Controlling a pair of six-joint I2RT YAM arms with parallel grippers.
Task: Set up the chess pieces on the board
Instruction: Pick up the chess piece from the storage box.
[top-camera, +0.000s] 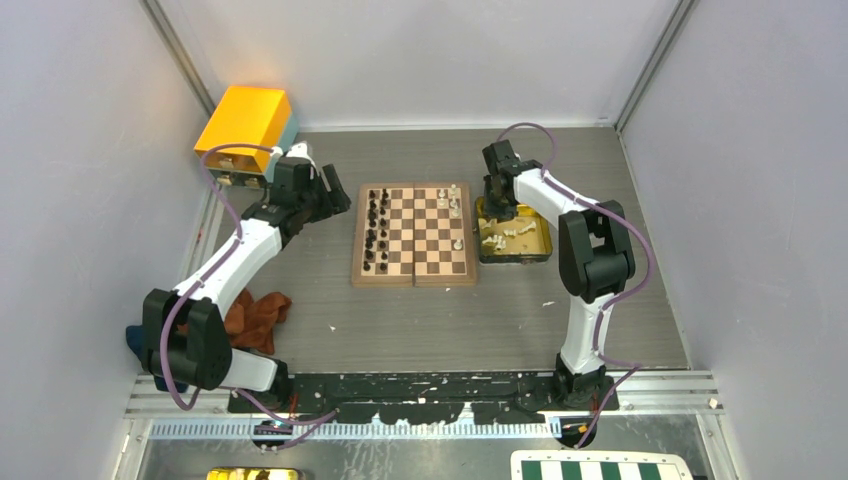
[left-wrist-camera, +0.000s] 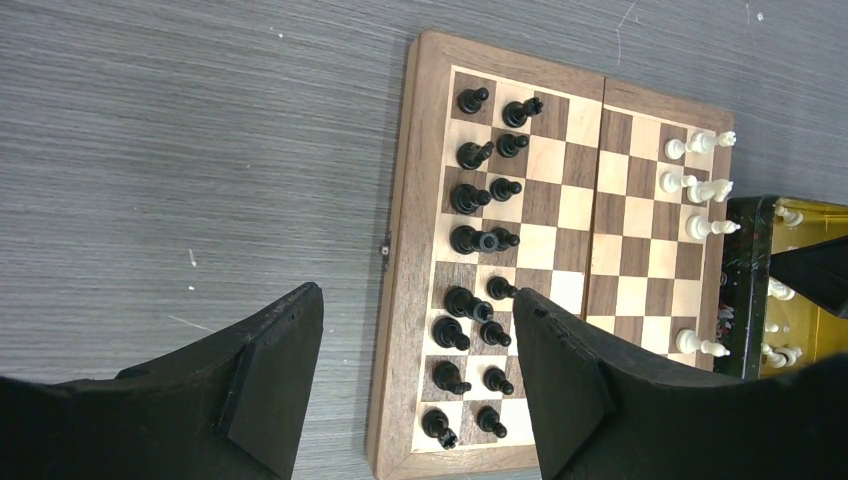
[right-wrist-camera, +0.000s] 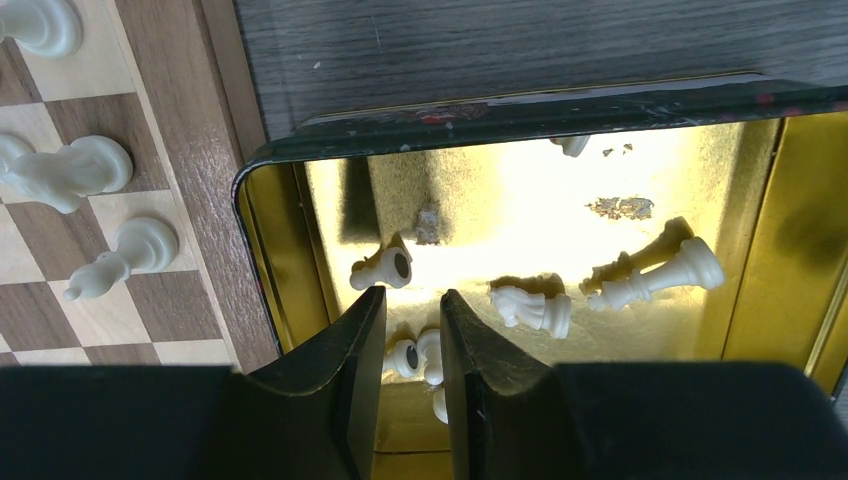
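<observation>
The wooden board (top-camera: 415, 281) lies mid-table. Black chess pieces (top-camera: 375, 230) fill its two left columns, clearly seen in the left wrist view (left-wrist-camera: 468, 197). A few white pieces (top-camera: 455, 205) stand along the right side (left-wrist-camera: 700, 143) (right-wrist-camera: 75, 170). My left gripper (top-camera: 335, 200) hovers open over the board's left frame (left-wrist-camera: 395, 300), with nothing between its fingers (left-wrist-camera: 418, 295). My right gripper (top-camera: 493, 210) hangs over the gold tray (right-wrist-camera: 270, 240), its jaws (right-wrist-camera: 412, 295) narrowly open above loose white pieces. A knight (right-wrist-camera: 532, 308) and a tall piece (right-wrist-camera: 655, 278) lie beside it.
The gold tray (top-camera: 540, 245) sits against the board's right edge. A yellow box (top-camera: 245, 120) stands at the back left, behind the left arm. A rust-coloured cloth (top-camera: 255, 315) lies front left. A green-and-white checkered board (top-camera: 600, 468) is below the arm bases.
</observation>
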